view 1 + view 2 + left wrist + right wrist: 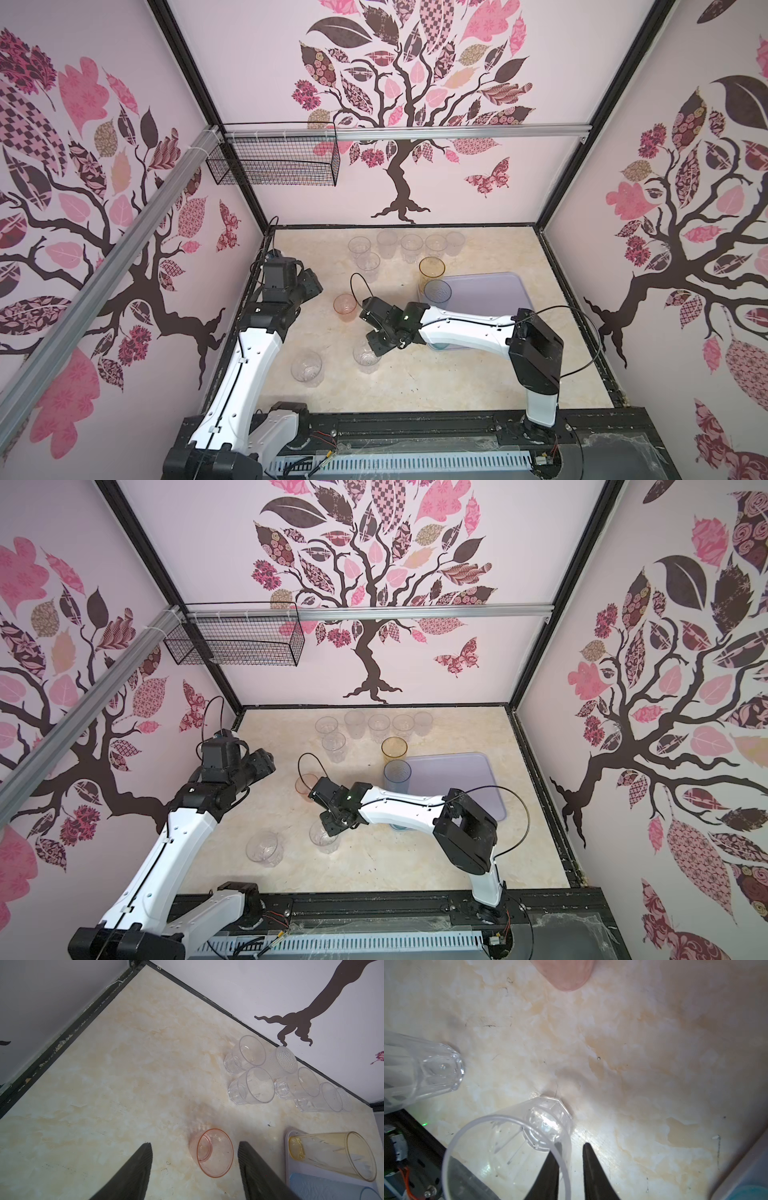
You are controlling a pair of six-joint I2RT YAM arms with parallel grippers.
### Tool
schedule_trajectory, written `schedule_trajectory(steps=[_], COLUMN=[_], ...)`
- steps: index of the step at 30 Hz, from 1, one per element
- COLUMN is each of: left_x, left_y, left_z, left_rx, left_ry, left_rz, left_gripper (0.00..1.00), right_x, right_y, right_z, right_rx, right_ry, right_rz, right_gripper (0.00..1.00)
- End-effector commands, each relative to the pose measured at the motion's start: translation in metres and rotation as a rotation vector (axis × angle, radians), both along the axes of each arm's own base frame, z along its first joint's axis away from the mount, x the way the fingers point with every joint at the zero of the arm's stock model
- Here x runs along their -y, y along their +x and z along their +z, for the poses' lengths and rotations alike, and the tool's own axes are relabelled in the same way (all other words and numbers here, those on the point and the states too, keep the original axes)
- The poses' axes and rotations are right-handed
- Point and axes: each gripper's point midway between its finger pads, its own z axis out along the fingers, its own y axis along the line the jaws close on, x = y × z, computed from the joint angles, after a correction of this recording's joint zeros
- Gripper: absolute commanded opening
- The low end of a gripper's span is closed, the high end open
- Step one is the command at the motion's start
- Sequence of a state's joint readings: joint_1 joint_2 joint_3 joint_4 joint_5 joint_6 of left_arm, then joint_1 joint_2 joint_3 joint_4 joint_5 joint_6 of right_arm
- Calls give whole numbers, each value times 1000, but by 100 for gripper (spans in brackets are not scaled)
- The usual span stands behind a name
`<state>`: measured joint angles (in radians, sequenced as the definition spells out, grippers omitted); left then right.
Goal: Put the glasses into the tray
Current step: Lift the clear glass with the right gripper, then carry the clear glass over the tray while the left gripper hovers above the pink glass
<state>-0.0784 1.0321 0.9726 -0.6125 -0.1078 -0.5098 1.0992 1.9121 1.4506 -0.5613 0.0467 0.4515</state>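
My right gripper is closing on the wall of a clear glass that stands on the table, one finger inside it and one outside; both top views show this gripper at the glass. My left gripper hangs open and empty over the table at the left, with a pink glass on the table ahead of its fingers. The lavender tray lies at the right. A tall amber glass and a blue glass stand in it.
Another clear glass stands front left. Several clear glasses cluster along the back wall. A teal glass shows under my right forearm at the tray's near edge. A black wire basket hangs high at the back left.
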Motion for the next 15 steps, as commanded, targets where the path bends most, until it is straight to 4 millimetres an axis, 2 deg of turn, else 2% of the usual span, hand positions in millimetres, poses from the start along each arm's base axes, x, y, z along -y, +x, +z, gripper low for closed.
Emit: schedule_trajectory(steps=[1,6,9,12,15], left_x=[1,0,-4,-12,-6], left_y=[0,-4,-11,-20,-25], left_z=[-7,-1,5,18,34], left_rx=[0,1,-1,-3,16], left_ry=[-13,0,29,94,182], left_rz=[1,-8,-6,23,8], left_gripper=[69,69,69,69,69], right_x=[2,6,11,27,53], right_y=[-1,0,4,22,45], right_z=[-2,39,79,123,151], right_rx=[1,55,110,218,241], right_ry=[-14,37,70,105,168], right_rz=[-4,6,13,-27,-112], right_gripper=[14,1,0,0,0])
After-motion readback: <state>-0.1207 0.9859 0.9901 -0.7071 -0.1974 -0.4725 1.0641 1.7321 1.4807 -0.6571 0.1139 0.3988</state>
